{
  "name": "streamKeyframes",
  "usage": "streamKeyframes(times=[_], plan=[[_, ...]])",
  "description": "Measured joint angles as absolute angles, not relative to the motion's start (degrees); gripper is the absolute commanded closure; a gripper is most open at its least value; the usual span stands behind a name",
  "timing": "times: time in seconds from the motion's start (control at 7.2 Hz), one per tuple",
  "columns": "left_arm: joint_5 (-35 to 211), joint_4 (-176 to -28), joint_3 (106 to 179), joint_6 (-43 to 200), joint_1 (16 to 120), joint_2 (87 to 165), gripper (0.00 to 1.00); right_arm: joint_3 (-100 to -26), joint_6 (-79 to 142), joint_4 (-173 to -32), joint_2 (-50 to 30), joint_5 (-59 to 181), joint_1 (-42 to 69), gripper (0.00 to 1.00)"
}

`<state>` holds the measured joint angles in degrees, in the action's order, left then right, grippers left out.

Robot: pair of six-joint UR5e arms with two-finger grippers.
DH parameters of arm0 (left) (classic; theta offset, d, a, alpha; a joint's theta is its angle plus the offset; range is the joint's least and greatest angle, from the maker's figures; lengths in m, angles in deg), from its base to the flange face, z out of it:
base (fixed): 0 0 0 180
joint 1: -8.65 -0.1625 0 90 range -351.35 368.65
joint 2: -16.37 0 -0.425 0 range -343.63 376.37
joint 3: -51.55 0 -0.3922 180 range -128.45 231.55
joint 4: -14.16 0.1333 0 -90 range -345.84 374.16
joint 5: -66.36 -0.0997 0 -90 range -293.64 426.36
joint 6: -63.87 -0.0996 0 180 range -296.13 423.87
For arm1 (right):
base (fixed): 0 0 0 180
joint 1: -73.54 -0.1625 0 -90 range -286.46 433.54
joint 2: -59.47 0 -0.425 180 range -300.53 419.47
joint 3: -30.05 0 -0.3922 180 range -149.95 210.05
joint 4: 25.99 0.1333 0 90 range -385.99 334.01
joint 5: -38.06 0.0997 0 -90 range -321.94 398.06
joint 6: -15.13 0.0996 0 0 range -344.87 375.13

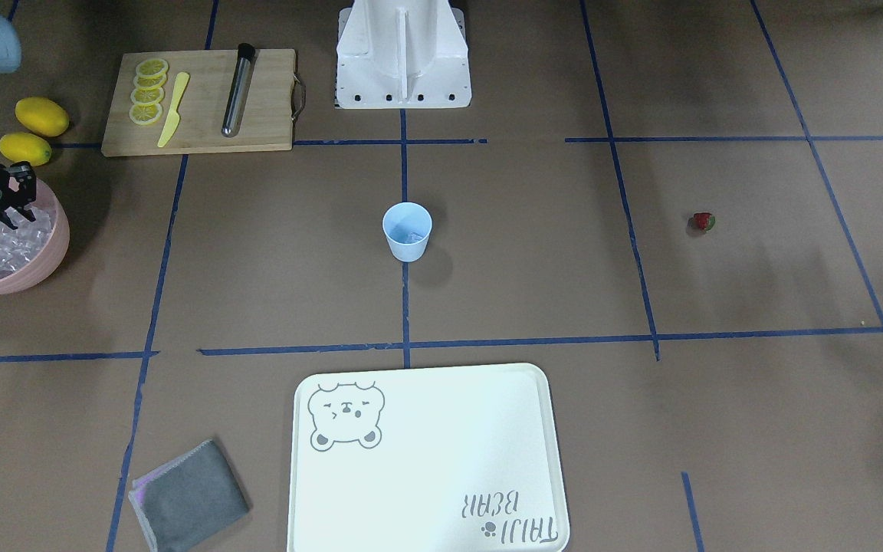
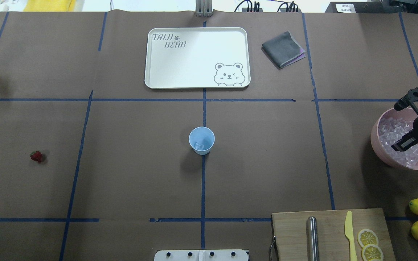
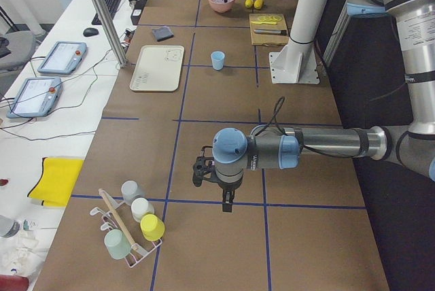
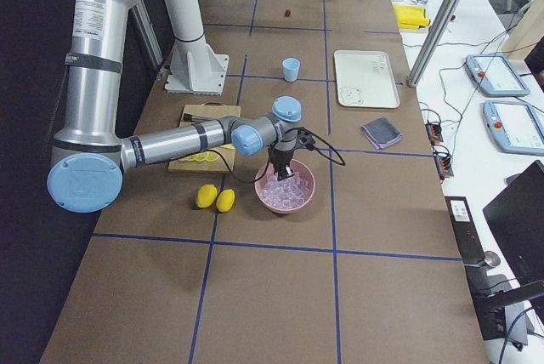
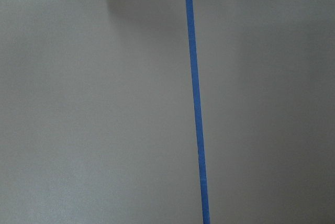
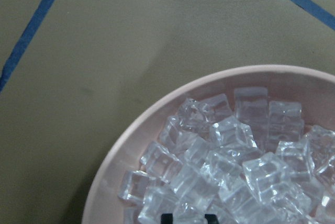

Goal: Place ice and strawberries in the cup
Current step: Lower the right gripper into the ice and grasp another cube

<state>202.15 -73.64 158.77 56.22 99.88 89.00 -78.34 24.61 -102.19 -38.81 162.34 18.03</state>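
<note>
Pink plastic holds the supply: the bowl [image 2: 375,135] at the right end of the worktop [image 2: 140,181] is heaped with ice [image 6: 230,161]. The right gripper [image 6: 188,217] hangs just over the heap, its jaws parted a little with no cube seen caught between them, probably poised to pinch one. The cup [image 2: 201,140] stands upright at the worktop's centre, well apart from the bowl, where either arm can reach it. Something glassy at its bottom looks like ice already in. The strawberry [image 2: 37,156] lies alone on the left side, not yet fetched. The left gripper [image 3: 226,204] hovers over bare worktop near the left end. Whether it is wide or closed cannot be told. It seems the natural arm for the berry.
</note>
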Motion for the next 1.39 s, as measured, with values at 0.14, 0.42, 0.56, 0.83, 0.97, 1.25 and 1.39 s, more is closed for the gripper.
streamKeyframes(times=[0.14,0.42,0.56,0.83,0.97,1.25,1.39], plan=[[202.1,-73.6,158.8,56.2,99.9,89.0,0.0,-78.5,24.6,-102.2,-38.8,162.5,17.9,0.95],[202.1,-73.6,158.8,56.2,99.9,89.0,0.0,-79.6,24.6,-102.7,-38.9,162.8,16.4,0.96],[202.1,-73.6,158.8,56.2,99.9,89.0,0.0,-80.3,24.8,-102.9,-38.8,163.0,14.8,0.96],[202.1,-73.6,158.9,56.2,99.9,89.0,0.0,-81.8,25.5,-106.2,-38.6,165.2,9.3,0.96],[202.1,-73.6,158.9,56.2,99.9,89.0,0.0,-83.1,26.1,-109.2,-38.5,166.4,6.2,0.96],[202.1,-73.6,159.1,56.2,99.9,89.0,0.0,-85.9,34.4,-112.5,-36.3,167.8,3.4,0.94],[202.1,-73.6,159.2,56.2,99.9,89.0,0.0,-86.6,40.7,-112.8,-33.7,168.0,4.2,0.93]])
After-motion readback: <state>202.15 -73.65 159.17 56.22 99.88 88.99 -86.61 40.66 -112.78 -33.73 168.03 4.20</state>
